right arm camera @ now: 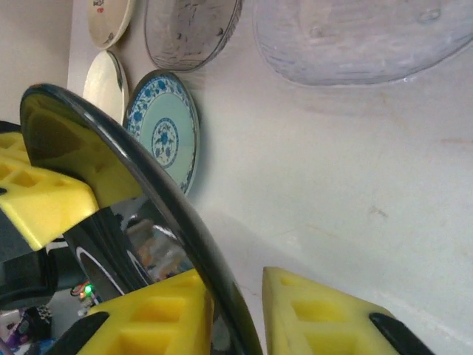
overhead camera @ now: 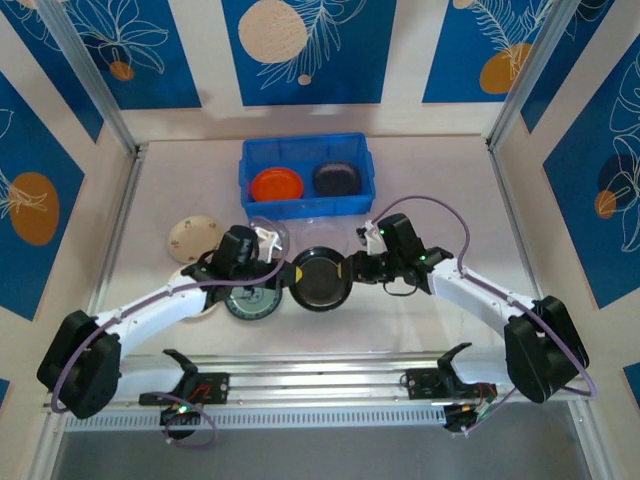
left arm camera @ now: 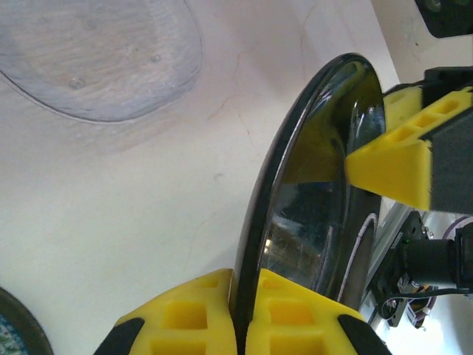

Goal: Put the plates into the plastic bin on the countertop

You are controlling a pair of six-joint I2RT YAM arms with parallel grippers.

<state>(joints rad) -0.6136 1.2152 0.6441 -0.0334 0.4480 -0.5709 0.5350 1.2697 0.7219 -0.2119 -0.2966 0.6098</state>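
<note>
Overhead, the glossy black round plate [overhead camera: 320, 279] lies between both grippers, nearer than the shallow bright-blue plastic bin [overhead camera: 300, 208]. Left wrist view: left gripper [left arm camera: 240, 296] clamped on its rim. Right wrist view: right gripper [right arm camera: 236, 288] slightly parted around the opposite rim.

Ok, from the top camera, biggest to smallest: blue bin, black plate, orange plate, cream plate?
1. blue bin
2. black plate, maybe just nearer the camera
3. orange plate and cream plate look alike
</note>
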